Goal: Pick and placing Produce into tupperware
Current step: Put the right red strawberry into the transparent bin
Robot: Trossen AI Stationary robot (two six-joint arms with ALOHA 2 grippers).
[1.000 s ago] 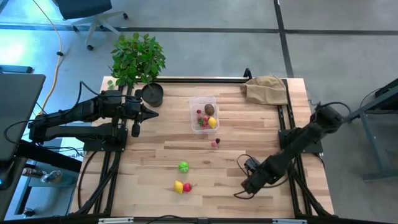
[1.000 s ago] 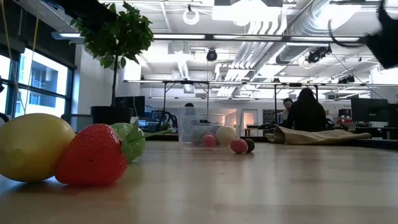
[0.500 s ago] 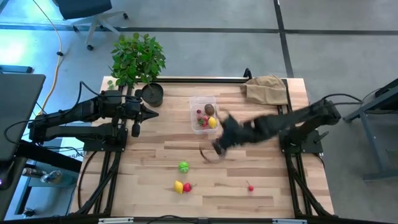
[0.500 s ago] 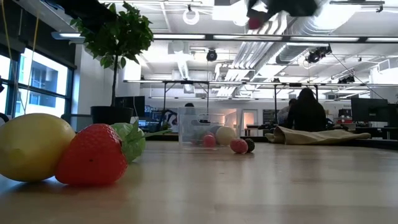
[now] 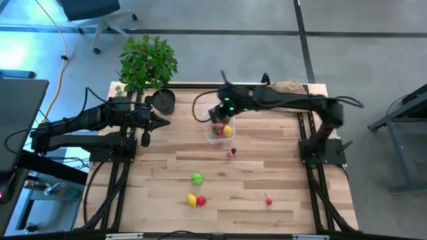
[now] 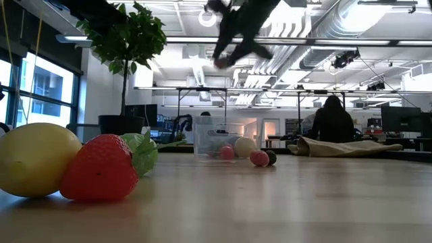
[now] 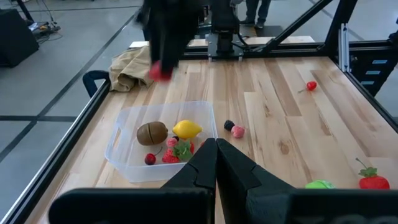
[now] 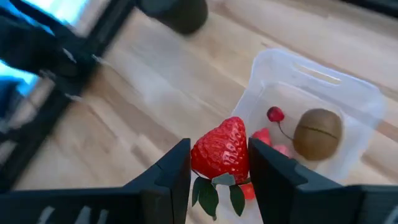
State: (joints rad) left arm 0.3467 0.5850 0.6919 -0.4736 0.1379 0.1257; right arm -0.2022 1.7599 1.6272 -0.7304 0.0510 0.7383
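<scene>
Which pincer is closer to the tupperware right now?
Right. The right pincer, holding a strawberry, hangs above the tupperware. The left pincer waits shut, off to the tub's side near the black pot.

I see a light wooden slatted table [image 5: 267, 173]. On it sits the clear tub [image 5: 218, 122] near the far middle, with a black plant pot [image 5: 163, 101] and a crumpled tan bag [image 5: 287, 95] along the far edge. Loose on the boards lie a green fruit [image 5: 197, 178], a lemon [image 5: 191, 199] touching a strawberry [image 5: 201, 200], a cherry [image 5: 268, 200], and what looks like two small berries [image 5: 231, 153] just beside the tub.
</scene>
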